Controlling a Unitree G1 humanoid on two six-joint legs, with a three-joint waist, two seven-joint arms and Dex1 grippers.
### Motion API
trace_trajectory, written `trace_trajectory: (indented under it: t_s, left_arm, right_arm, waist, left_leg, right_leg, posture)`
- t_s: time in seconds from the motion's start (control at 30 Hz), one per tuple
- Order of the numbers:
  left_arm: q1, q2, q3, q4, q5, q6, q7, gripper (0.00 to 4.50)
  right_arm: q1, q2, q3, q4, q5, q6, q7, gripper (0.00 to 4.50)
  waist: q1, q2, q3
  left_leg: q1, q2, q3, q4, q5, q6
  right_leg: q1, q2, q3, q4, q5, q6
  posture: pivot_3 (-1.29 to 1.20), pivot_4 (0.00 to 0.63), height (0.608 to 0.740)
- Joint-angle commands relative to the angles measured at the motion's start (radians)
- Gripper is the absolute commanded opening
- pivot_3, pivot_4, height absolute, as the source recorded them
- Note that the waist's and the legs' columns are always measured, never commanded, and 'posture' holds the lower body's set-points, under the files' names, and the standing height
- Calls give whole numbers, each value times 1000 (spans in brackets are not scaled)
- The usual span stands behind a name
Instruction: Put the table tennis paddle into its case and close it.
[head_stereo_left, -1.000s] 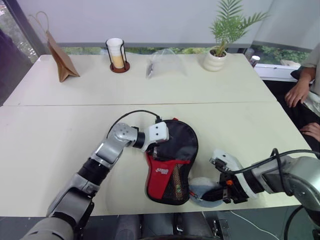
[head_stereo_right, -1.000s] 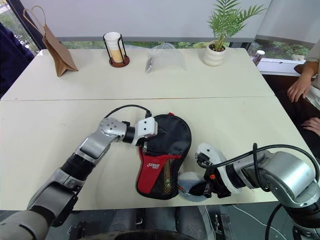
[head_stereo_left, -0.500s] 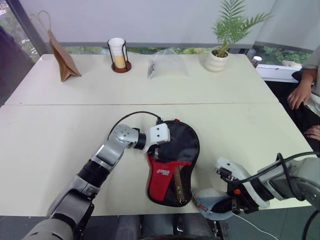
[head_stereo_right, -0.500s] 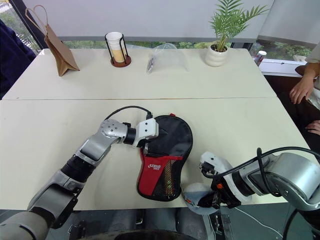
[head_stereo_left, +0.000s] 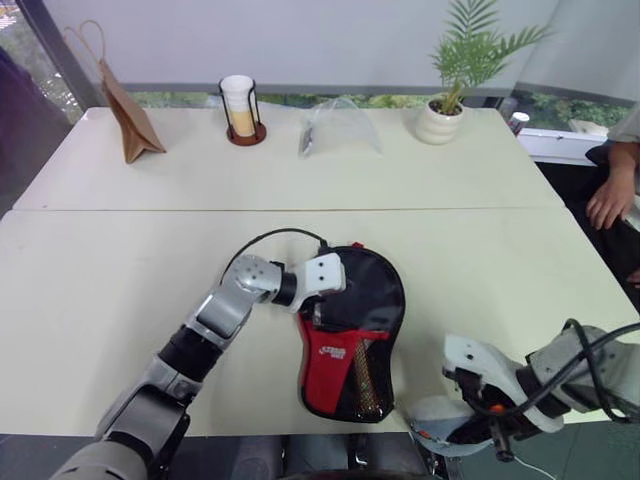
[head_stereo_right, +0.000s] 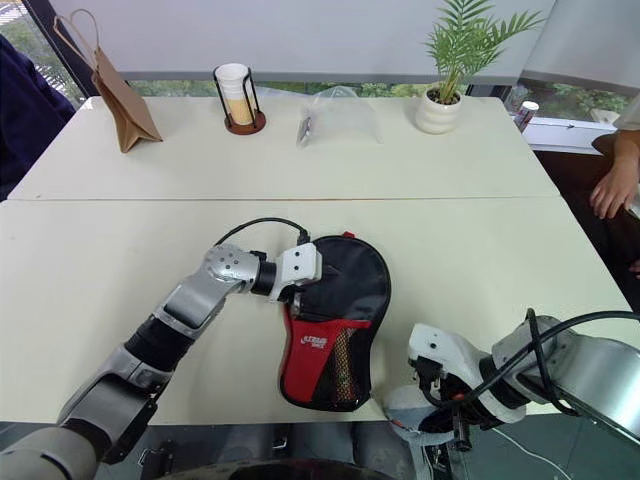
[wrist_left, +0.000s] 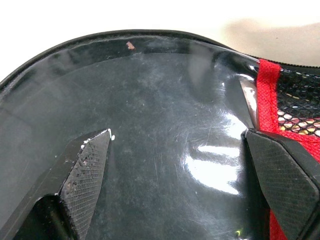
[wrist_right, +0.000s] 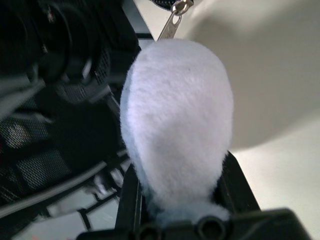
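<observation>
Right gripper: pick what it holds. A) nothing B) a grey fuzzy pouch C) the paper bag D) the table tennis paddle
B: in the right wrist view the right gripper pinches the narrow end of the grey fuzzy pouch, held past the table's near edge.

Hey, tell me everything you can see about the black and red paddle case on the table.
The case is a paddle-shaped black fabric cover lying flat near the front edge of the white table, round end away from the robot. Its lower panel is red with a white logo, beside a black mesh pocket. The round upper part looks glossy in the left wrist view. The open left pincer rests on it, fingers spread across that black face.
</observation>
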Motion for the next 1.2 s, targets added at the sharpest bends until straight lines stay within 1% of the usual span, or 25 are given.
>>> trace_trajectory:
  t_s: [0.03, 0.17, 0.23, 0.27, 0.47, 0.67, 0.77, 0.83, 0.9, 1.0, 1.07, 1.2]
  left_arm:
    - [59, 36, -99, 93, 77, 65, -9, 4480]
    - [46, 34, -87, 108, 73, 64, -4, 4480]
    - [39, 32, -82, 115, 71, 63, -2, 4480]
    - [37, 31, -81, 119, 71, 62, -2, 4480]
    - [21, 22, -47, 127, 43, 64, 5, 4480]
    - [-20, -5, 70, 125, -71, 83, 1, 4480]
    - [-60, -12, 146, 104, -134, 122, 10, 4480]
    - [-92, -9, 189, 90, -174, 149, 6, 4480]
    - [-131, 1, 239, 82, -217, 173, -5, 4480]
    - [-173, 52, 311, 60, -273, 202, -33, 4480]
    - [-192, 100, 353, 50, -306, 217, -57, 4480]
    - [-184, 223, 412, -3, -348, 239, -109, 4480]
  right_arm:
    - [62, -41, 14, -19, -55, -73, 52, 62]
    - [54, -14, -16, 15, -80, -109, 45, 62]
    - [46, -8, -25, 31, -90, -117, 46, 1076]
    - [44, -6, -26, 37, -93, -121, 49, 1440]
    - [0, -16, -57, 99, -123, -146, 85, 4491]
    - [-179, -19, -84, 301, -211, -235, 161, 4491]
    - [-261, 3, -127, 380, -194, -250, 200, 4491]
    - [-310, 22, -144, 415, -174, -246, 223, 4491]
    - [-355, 41, -151, 459, -180, -267, 247, 4491]
    - [-415, 67, -161, 529, -202, -303, 267, 4491]
    - [-457, 87, -164, 568, -208, -323, 280, 4491]
    - [-492, 101, -192, 609, -206, -364, 311, 4491]
  waist:
    - [0, -1, 0]
    - [-2, -2, -1]
    - [-2, -2, -1]
    - [-2, -2, -1]
    - [-4, -1, 0]
    - [-9, 4, 9]
    - [-8, 5, 13]
    - [-7, 6, 14]
    - [-5, 5, 14]
    - [-3, 5, 17]
    - [-3, 6, 19]
    - [-6, 6, 23]
  left_leg:
    - [0, -1, 0, 0, 0, 0]
    - [0, -1, 0, 1, -1, 1]
    - [1, -1, 0, 1, -1, 1]
    - [2, -1, 0, 1, -1, 1]
    - [11, 0, -1, 0, -2, -1]
    - [12, 1, 1, 0, -3, -2]
    - [12, 1, 1, -1, -2, 0]
    - [8, 0, 1, -2, -1, 1]
    - [-1, -2, 1, -2, -1, 1]
    - [-8, -2, 1, -1, 0, 1]
    - [-9, -2, 3, -1, 0, 1]
    - [-9, -1, 4, -1, 0, 1]
  right_leg:
    - [0, -1, 0, 0, 0, 0]
    - [2, -1, 0, -1, 0, 0]
    - [2, -1, 0, -1, 0, 0]
    - [3, -1, 0, -1, 0, 0]
    - [9, -2, -1, -1, -2, 4]
    - [9, -2, -1, -1, -2, 4]
    - [8, -2, -1, 0, -2, 4]
    - [6, -1, -1, 1, 1, 1]
    - [-1, 0, -1, 3, 1, 0]
    - [-9, 3, 0, 6, 3, 4]
    - [-9, 4, 0, 7, 3, 4]
    - [-10, 5, 0, 7, 3, 4]
  posture:
    - [0, 150, 740]
    - [0, 150, 740]
    - [0, 150, 740]
    - [0, 150, 740]
    - [0, 150, 740]
    - [0, 150, 740]
    - [0, 150, 740]
    - [0, 150, 740]
    - [0, 150, 740]
    - [0, 150, 740]
    - [0, 150, 740]
    - [0, 150, 740]
